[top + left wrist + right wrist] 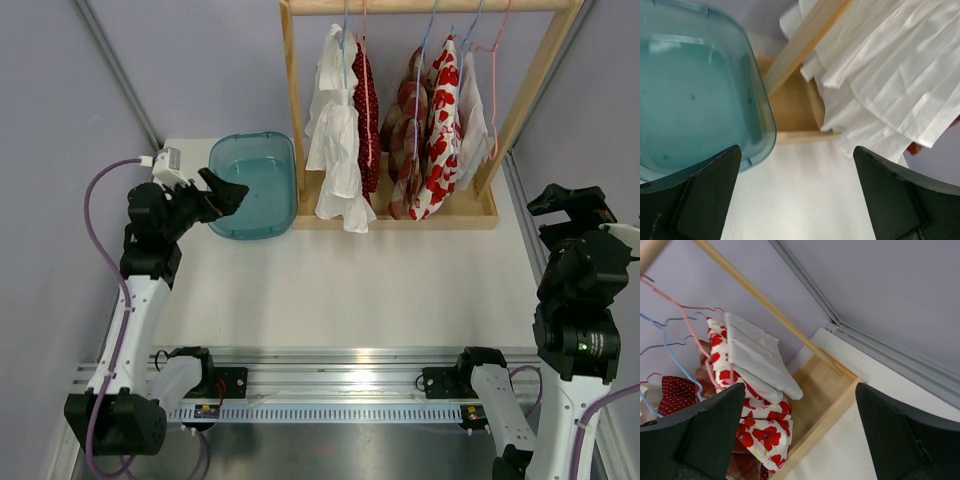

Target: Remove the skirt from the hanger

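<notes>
Several garments [440, 130] hang on the far rack [292, 100]; the white skirt [335, 140] hangs leftmost, beside a teal tub [255, 185]. Left wrist: left gripper [796, 165] apart, empty, near the teal tub. Right wrist: right gripper [800, 400] apart, empty.

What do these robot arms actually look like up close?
Two matching arms with black joints and white tubes. The left arm trails a lilac cable; the right arm shows a small green light. Both end in two chunky black fingers.
</notes>
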`<move>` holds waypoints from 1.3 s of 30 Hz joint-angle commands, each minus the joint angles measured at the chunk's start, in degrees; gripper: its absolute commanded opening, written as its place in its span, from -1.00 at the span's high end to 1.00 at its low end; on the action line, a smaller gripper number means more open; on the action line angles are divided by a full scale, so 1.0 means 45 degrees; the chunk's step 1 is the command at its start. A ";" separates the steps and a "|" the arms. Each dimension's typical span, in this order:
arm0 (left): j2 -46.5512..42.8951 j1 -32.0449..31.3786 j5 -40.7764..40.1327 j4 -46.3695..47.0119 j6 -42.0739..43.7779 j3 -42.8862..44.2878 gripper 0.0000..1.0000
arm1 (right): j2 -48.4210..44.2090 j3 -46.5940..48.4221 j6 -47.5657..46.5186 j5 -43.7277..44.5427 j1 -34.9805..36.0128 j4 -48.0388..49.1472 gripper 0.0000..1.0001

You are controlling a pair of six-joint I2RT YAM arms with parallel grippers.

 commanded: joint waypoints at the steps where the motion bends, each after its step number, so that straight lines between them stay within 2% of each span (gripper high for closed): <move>1: 0.0458 -0.0055 0.1392 -0.1712 -0.0304 0.0353 -0.98 | 0.0032 0.1077 -0.1830 -0.1080 0.0006 0.1223 -0.99; 5: -0.0265 -0.0036 -0.0521 -0.3154 0.1062 0.0391 -0.98 | 0.0673 0.2462 -0.3144 -0.1921 0.0025 0.2539 -0.99; 9: -0.0597 -0.0036 -0.2335 -0.4058 0.2177 0.0411 -0.98 | 0.2624 0.5133 -0.3848 -0.2780 0.0006 0.2735 -0.99; 11: -0.1045 -0.0055 -0.2691 -0.3826 0.2335 -0.0076 -0.98 | 0.4011 0.6035 -0.4064 -0.3054 0.0006 0.2619 -0.99; 15: -0.1380 -0.0055 -0.2712 -0.3551 0.2393 -0.0391 -0.98 | 0.6491 0.9116 -0.4064 -0.3699 0.0006 0.1839 -0.99; 20: -0.1282 -0.0036 -0.2829 -0.3746 0.2413 -0.0253 -0.98 | 0.9071 1.0998 -0.3771 -0.4750 0.0006 0.0959 -0.99; 24: -0.1379 -0.0036 -0.2557 -0.3610 0.2218 -0.0448 -0.98 | 1.0186 1.1236 -0.3614 -0.5398 0.0006 0.0509 -0.97; 28: -0.1419 -0.0036 -0.2380 -0.3512 0.2120 -0.0508 -0.98 | 1.0460 1.0280 -0.3575 -0.5749 0.0006 0.0938 -0.95; 39: -0.1477 -0.0036 -0.2282 -0.3473 0.2081 -0.0546 -0.98 | 1.1906 0.9848 -0.3107 -0.7196 0.0026 0.0724 -0.75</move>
